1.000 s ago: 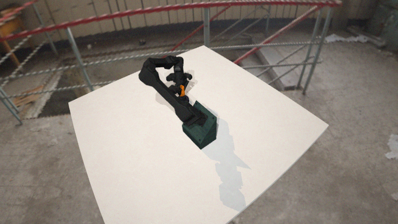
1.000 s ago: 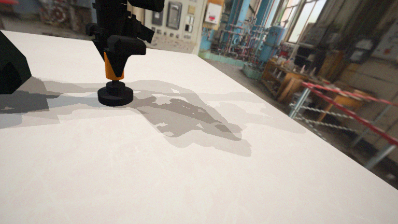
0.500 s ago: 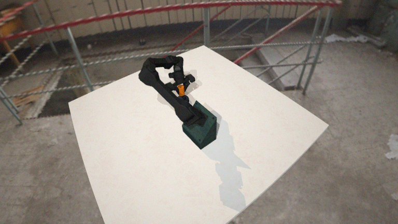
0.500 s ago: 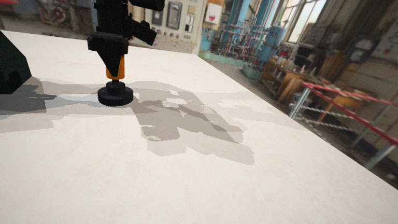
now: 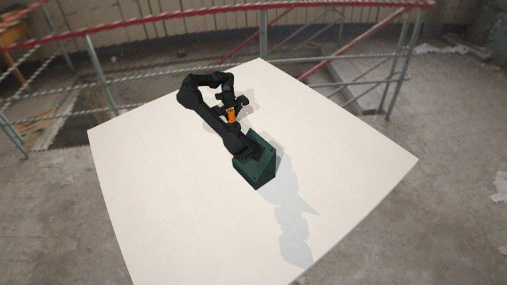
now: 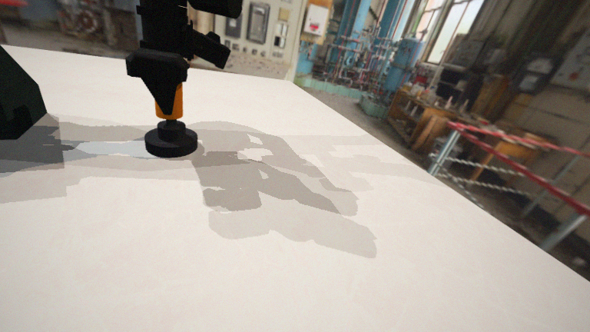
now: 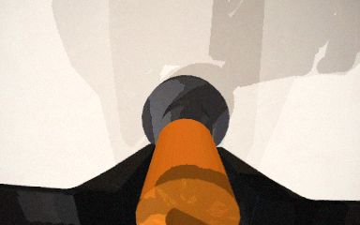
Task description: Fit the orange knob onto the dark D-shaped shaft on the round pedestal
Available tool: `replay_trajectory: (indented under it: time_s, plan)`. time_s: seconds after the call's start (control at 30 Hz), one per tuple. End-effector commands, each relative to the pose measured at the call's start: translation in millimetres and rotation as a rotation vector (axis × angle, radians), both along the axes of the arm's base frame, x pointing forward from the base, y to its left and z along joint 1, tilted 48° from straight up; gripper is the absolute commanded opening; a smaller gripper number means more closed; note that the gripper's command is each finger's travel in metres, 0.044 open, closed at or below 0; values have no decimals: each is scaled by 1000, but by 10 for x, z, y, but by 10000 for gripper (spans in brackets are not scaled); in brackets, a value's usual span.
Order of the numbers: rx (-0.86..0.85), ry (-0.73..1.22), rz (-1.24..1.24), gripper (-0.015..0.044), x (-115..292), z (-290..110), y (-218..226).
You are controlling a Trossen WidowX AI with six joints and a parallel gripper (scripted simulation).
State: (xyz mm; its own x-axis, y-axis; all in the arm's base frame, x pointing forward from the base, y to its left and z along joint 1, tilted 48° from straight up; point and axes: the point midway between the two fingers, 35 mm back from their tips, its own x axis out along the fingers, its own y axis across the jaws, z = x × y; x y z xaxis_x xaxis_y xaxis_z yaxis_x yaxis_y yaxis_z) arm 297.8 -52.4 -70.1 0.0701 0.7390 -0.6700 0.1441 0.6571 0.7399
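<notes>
The orange knob point(image 5: 231, 116) point(image 6: 178, 104) point(image 7: 187, 141) is upright, directly over the dark round pedestal point(image 6: 170, 144) point(image 7: 157, 108). My gripper point(image 6: 169, 110) point(image 7: 185, 151) is shut on the knob, with one finger on each side in the wrist view. In the exterior view a short piece of the dark shaft point(image 6: 171, 121) shows between the knob's lower edge and the pedestal's raised collar, so the knob is not down on the pedestal. The shaft's top and flat side are hidden. The views do not show how the knob's flat side is turned.
The arm's green base block point(image 5: 257, 166) point(image 6: 17, 97) stands close to the pedestal on the pale table top point(image 5: 179, 207) point(image 6: 217, 284). The arm's shadows fall across the table around the pedestal. Railings stand beyond the table edges.
</notes>
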Motion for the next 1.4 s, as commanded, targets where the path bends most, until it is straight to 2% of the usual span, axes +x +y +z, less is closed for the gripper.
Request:
replay_trajectory:
  time_s: [0.0, 0.33, 0.57, 1.37]
  plan:
    - [0, 1, 0, 0, 11, 1, 8]
    - [0, 7, -6, 0, 25, 28, -29]
    - [14, 155, -141, 0, 48, 6, -44]
    - [14, 155, -141, 0, 22, -2, 5]
